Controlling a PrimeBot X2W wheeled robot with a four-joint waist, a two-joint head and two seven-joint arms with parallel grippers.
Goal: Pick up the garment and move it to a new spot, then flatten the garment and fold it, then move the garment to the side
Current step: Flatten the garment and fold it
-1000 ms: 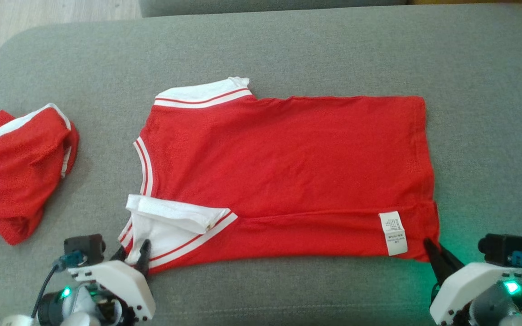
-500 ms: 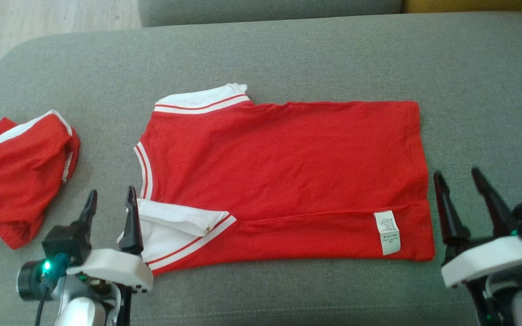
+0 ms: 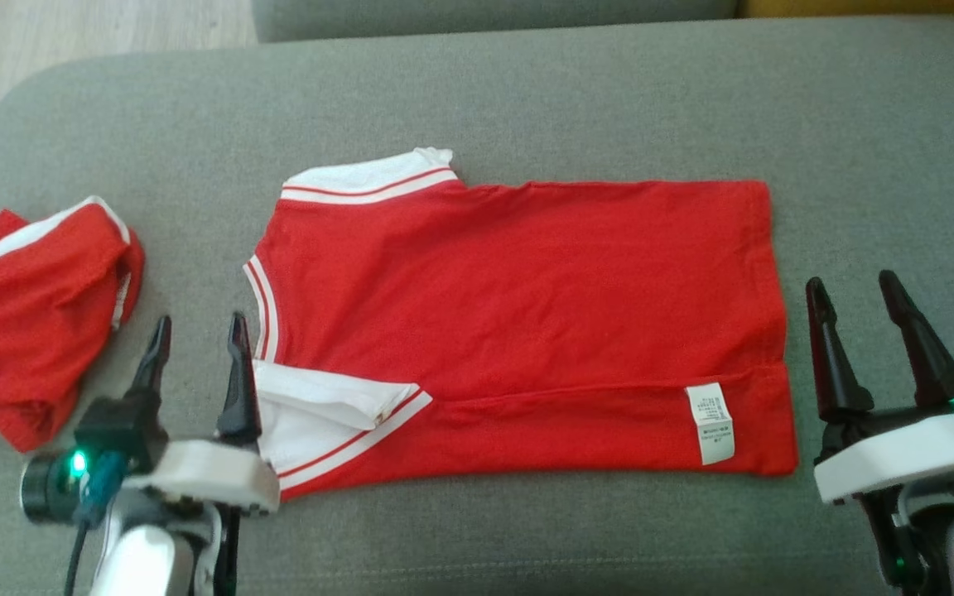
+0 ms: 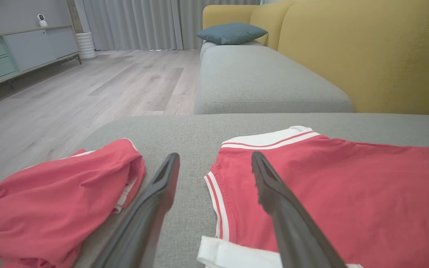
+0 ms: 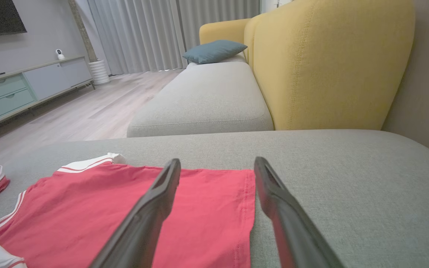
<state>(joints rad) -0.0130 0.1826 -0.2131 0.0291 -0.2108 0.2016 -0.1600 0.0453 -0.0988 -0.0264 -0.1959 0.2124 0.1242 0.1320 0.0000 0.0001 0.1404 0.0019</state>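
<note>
Grey cushion (image 3: 527, 91), the landmark here, carries everything; a yellow sofa back (image 5: 330, 63) rises past its far right corner. The red shirt (image 3: 527, 298) lies spread across the cushion's middle, its white-trimmed neck toward the cushion's left end. The shirt looks flattened, with one long strip along the cushion's near side turned over, so a first fold appears made. Further folds and the move aside remain. A bunched red garment (image 3: 30, 323) occupies the cushion's left end and may crowd that side as a set-down spot. Left gripper (image 3: 195, 327) and right gripper (image 3: 851, 285) hover at the cushion's near edge, flanking the shirt, fingers apart and empty. A white label (image 3: 713, 422) shows on the turned strip.
</note>
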